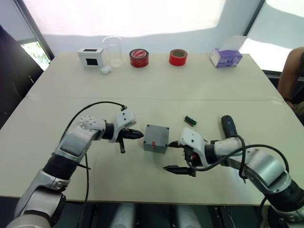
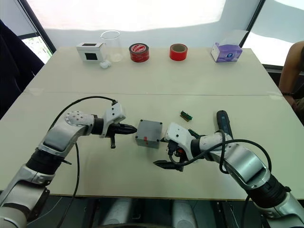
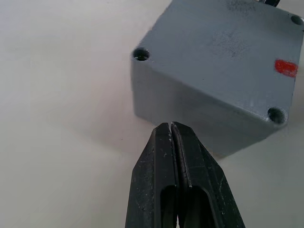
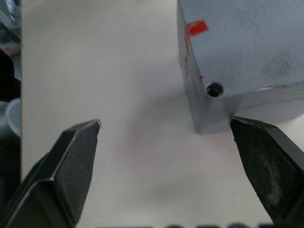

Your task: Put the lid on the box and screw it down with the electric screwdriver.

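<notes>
**Lid seated, screwdriver waiting**

The wide pale bench (image 1: 156, 90) fills the frame. At its centre sits the small grey square box (image 1: 156, 138) with the flat grey lid (image 3: 223, 47) already lying on top, a red mark on its face and screw holes at the corners. My left jaws (image 1: 137, 135) sit just left of the box, pressed fully together, tips pointing at its near wall without touching as far as I can tell. My right jaws (image 1: 176, 156) sit just below and right of the box, spread wide and empty, one tip close to a lower corner. The long black electric screwdriver (image 1: 228, 125) lies at centre right, near my right forearm, with a small green part (image 1: 190, 120) between it and the box.

As I judge it, the lid needs checking for square seating, then my right jaws should fetch the screwdriver while the left steadies the box against twisting.

The screwdriver's lower end is hidden behind my right arm. I cannot make out whether screws sit in the holes, and the box's inside is covered.
</notes>
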You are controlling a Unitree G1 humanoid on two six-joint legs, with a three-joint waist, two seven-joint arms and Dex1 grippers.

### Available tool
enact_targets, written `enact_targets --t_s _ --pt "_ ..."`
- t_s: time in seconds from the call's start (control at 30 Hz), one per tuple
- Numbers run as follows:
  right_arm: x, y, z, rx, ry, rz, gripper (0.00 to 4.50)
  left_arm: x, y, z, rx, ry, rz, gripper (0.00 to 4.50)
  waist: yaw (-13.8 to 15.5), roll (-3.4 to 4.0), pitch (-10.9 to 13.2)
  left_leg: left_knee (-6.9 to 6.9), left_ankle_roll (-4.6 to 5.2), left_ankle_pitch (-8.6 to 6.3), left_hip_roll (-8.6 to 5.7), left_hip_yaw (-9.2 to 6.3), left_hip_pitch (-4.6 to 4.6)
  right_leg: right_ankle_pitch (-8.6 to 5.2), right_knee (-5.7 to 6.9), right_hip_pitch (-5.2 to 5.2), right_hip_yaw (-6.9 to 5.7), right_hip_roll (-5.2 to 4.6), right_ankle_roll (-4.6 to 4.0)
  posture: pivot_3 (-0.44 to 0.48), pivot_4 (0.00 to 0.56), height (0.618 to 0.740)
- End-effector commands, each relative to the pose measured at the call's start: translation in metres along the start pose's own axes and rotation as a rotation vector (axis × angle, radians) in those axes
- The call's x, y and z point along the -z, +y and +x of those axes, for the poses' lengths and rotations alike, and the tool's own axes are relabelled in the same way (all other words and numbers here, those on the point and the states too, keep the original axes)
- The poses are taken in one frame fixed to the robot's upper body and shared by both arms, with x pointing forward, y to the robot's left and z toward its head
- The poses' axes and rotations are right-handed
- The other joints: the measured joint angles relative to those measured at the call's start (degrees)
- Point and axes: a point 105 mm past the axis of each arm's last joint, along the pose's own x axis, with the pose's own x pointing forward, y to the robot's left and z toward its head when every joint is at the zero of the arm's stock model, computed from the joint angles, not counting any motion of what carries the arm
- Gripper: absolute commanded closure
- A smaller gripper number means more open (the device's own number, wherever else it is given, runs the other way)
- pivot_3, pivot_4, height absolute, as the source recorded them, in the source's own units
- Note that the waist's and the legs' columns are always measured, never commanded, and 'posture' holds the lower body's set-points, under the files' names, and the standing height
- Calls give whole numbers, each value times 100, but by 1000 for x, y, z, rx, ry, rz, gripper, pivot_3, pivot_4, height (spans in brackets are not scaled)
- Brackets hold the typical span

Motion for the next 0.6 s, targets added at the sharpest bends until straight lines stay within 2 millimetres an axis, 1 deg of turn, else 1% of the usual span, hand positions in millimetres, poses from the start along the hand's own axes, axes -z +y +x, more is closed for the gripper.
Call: enact_targets --t_s 0.03,0.13,0.17,0.23,0.3,0.33,0.4,0.47,0.5,0.6 --pt "-17 15 1 -77 -63 -20 38 -20 2 10 32 -38 86 4500 7 0 0 1 0 0 0 -1 0 0 0 1 -2 0 0 0 150 740" --pt "-19 20 1 -94 -69 -9 38 -21 8 12 25 -34 93 4500 -1 0 0 1 1 0 -3 0 0 0 -1 2 -2 -1 0 0 150 740" --pt "-20 20 0 -88 -68 -11 38 -19 14 9 3 -16 106 4500 -4 0 0 1 1 0 -3 -1 -1 0 -1 1 -2 -1 0 0 150 740" --pt "-19 16 -7 -52 -65 -12 38 -17 32 -6 -74 9 111 4500 -18 0 0 1 1 0 -3 -1 0 0 0 0 -2 0 0 0 150 740" --pt "-17 11 -12 -23 -55 -13 38 -15 39 -15 -102 20 112 4500 -32 0 0 0 0 0 -1 -1 0 0 1 -3 -2 3 0 0 150 740" --pt "-14 6 -17 2 -32 -20 38 -11 39 -21 -103 37 117 4500 -34 0 0 0 -1 0 0 -1 0 0 2 -2 -2 3 0 0 150 740" --pt "-6 -7 -28 63 36 -52 38 -3 32 -33 -85 68 111 4500 -31 0 0 -1 0 0 -1 -1 0 0 2 -2 -2 2 0 0 150 740" --pt "-1 -17 -34 105 76 -86 38 2 22 -38 -52 82 99 4500 -36 0 0 -1 2 -1 -2 1 -1 0 0 -2 -1 0 0 0 150 740" --pt "0 -21 -34 122 82 -95 38 4 17 -38 -33 85 95 4500 -37 0 0 -1 3 -2 -2 2 -1 0 -1 -2 1 0 0 0 150 740" --pt "4 -35 -29 159 109 -148 38 6 -9 -33 51 68 55 4500 -16 0 0 -1 2 -1 -1 2 0 0 -1 -1 0 -2 0 0 150 740"
